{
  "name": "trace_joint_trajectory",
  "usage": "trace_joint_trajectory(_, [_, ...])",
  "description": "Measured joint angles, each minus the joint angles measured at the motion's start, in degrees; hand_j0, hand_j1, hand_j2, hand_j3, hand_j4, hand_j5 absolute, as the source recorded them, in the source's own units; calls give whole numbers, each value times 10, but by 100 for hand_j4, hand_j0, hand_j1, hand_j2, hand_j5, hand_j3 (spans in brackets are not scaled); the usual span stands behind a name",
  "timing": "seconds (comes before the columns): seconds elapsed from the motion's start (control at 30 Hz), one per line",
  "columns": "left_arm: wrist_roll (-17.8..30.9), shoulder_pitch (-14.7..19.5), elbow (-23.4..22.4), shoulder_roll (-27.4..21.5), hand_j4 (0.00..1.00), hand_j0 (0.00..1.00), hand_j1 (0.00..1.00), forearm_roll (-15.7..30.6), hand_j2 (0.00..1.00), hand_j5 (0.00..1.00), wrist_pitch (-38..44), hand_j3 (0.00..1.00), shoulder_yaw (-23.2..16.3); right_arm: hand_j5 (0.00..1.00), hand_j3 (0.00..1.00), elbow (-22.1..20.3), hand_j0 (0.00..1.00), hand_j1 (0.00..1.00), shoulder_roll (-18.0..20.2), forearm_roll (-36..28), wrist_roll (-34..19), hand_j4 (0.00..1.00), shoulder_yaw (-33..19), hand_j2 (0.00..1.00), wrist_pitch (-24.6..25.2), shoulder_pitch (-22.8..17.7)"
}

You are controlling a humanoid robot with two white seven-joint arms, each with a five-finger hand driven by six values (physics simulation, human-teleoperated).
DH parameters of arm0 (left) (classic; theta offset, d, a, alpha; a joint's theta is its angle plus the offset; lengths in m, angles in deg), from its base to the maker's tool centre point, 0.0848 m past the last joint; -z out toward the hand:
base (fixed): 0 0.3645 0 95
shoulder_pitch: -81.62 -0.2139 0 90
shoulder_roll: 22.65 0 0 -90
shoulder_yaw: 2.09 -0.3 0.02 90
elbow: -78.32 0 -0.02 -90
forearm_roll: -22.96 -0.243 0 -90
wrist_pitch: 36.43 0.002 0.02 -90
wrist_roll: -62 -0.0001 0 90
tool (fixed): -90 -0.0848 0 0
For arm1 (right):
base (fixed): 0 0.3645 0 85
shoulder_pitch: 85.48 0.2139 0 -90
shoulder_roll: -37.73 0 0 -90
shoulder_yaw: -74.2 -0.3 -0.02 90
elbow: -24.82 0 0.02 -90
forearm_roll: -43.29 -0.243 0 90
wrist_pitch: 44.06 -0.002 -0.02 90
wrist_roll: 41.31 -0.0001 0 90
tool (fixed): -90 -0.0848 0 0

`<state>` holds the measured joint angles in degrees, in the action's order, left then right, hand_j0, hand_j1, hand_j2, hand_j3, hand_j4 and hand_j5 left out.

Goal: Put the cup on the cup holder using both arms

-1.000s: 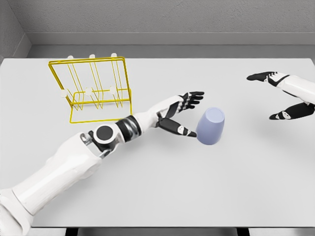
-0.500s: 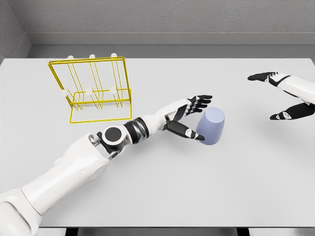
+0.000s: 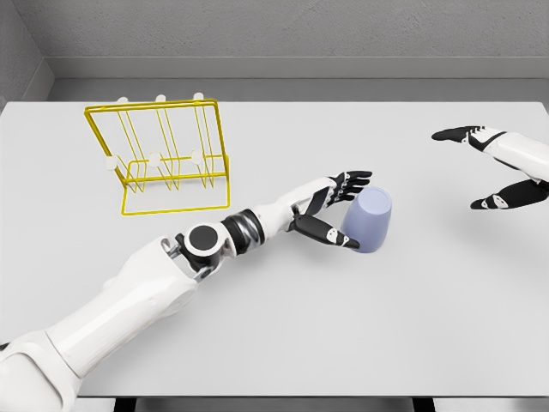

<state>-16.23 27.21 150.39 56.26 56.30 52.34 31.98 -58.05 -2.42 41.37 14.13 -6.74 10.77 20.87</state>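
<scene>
A: We start with the table (image 3: pixel 283 343), a wide pale surface. At its far left stands the rack (image 3: pixel 163 154), a yellow wire frame with upright pegs, well apart from everything else.

B: And the arms?

A: The left arm (image 3: pixel 154 292) reaches across the middle. The left hand (image 3: pixel 330 210) is spread around the left side of the cup (image 3: pixel 369 221), fingers above and thumb below, touching or very nearly so; we judge the hold not yet closed. The right hand (image 3: pixel 497 172) hangs open near the right edge, fingers apart, holding nothing.

B: Where is the cup itself?

A: It stands on the table right of centre, mouth down as far as we can tell, leaning slightly in this view.

B: What could fail from here?

A: We see contact on one side only. A further push could slide or tip the cup rightward. A partial grip could let it slip during the long carry to the rack, and a tilted cup might miss a peg.
</scene>
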Motion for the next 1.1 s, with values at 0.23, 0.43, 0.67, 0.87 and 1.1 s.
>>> trace_joint_trajectory(0.23, [0, 0, -5, 7, 100, 100, 100, -2, 100, 100, 0, 100, 0, 100, 100, 0, 100, 100, 0, 0, 0, 100, 0, 100, 0, 0])
trace_joint_trajectory(0.43, [0, 0, -12, 18, 100, 100, 100, -10, 100, 100, 4, 100, -1, 100, 100, 1, 100, 100, 0, 0, 0, 100, -1, 100, 0, 0])
trace_joint_trajectory(0.67, [0, 0, -15, 26, 100, 100, 100, -12, 100, 100, 8, 100, -1, 100, 100, 1, 100, 100, 0, 0, 0, 100, -1, 100, 0, 0])
trace_joint_trajectory(0.87, [0, 1, -28, 38, 100, 100, 100, -12, 100, 100, 8, 100, -1, 100, 100, 1, 100, 100, 0, 0, 1, 100, -1, 100, 0, 0])
trace_joint_trajectory(1.1, [-1, 1, -37, 46, 67, 67, 67, -11, 67, 67, 6, 67, 0, 100, 100, 1, 100, 100, 0, 0, 1, 100, -1, 100, 0, 0])
